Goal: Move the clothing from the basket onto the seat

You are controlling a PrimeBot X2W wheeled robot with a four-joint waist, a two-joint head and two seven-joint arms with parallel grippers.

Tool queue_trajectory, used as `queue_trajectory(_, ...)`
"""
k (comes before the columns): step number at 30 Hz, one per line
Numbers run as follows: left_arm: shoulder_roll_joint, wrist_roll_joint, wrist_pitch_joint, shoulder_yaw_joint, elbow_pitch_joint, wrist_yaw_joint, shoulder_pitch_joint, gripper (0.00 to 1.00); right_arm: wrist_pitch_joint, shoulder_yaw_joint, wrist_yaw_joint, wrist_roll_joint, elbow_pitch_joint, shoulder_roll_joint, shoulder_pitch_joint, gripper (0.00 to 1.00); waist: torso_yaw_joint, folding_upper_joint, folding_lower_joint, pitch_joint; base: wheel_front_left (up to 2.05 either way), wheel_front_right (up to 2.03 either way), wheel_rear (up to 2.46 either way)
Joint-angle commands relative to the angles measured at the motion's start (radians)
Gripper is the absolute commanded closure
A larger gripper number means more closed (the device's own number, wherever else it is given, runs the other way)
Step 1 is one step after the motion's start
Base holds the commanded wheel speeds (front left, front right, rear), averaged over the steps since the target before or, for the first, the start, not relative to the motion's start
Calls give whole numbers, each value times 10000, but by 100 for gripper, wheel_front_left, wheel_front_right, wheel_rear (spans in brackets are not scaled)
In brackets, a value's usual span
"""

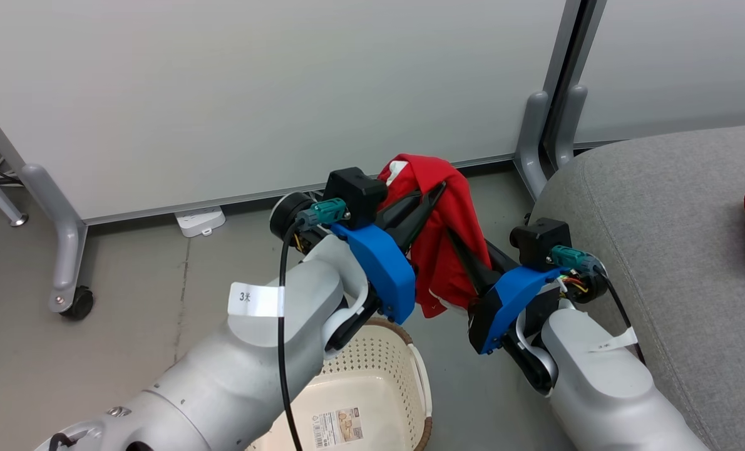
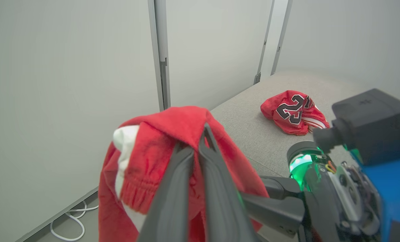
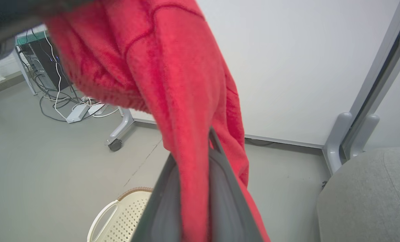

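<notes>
A red garment with white trim (image 1: 442,241) hangs in the air above the floor, between the basket and the seat, held from both sides. My left gripper (image 1: 436,191) is shut on its upper fold; the left wrist view shows the dark fingers (image 2: 186,174) pinching a plain red fold of the garment (image 2: 159,144). My right gripper (image 1: 455,241) is shut on the same garment lower down, with cloth (image 3: 186,101) running between its fingers (image 3: 223,188). The cream basket (image 1: 404,360) stands on the floor below my left arm. A red numbered jersey (image 2: 294,112) lies on the grey seat (image 1: 660,219).
White partition panels stand behind on grey legs (image 1: 532,144) with a caster (image 1: 75,304). A white power strip (image 1: 200,220) lies at the wall foot, and cables (image 3: 62,104) trail on the floor. The seat's edge (image 3: 371,195) is close to my right arm.
</notes>
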Motion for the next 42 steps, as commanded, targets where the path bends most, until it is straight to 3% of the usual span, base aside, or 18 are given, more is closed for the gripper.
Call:
queue_trajectory(1,42,181,-53,175,-95,-10,23,93,-74,19,1,72,36,-46,-191,100,2,0,-1,15,0,0,0)
queue_trajectory(2,77,356,-53,324,-190,-10,23,66,-73,27,1,64,32,-45,-214,100,-3,0,-1,32,0,0,0)
queue_trajectory(3,138,547,-55,558,-313,-9,94,49,-96,32,1,81,10,-47,-231,100,-19,0,-1,58,0,0,0)
queue_trajectory(4,208,770,-56,831,-471,-6,254,15,-121,16,1,108,-28,-45,-230,100,-39,0,-1,86,0,0,0)
queue_trajectory(5,282,1039,-53,1095,-646,-4,479,0,-152,15,1,124,-58,-41,-233,100,-62,0,-1,111,0,0,0)
queue_trajectory(17,1169,4351,-50,4767,-3286,74,4685,0,-314,-147,1,44,-707,-263,-363,100,-185,0,-1,403,0,0,0)
queue_trajectory(25,928,6052,-41,7072,-4643,-19,6572,0,-166,-460,3,-87,-1086,-437,-43,100,-47,0,-1,490,0,0,0)
queue_trajectory(29,769,6448,-41,7602,-4806,-30,7008,0,-84,-578,1,-155,-1228,-429,92,100,-19,0,-1,499,0,0,0)
queue_trajectory(42,788,6447,-41,7736,-4851,-9,7248,0,146,-866,1,-310,-1620,-370,353,100,-267,0,-1,533,0,0,0)
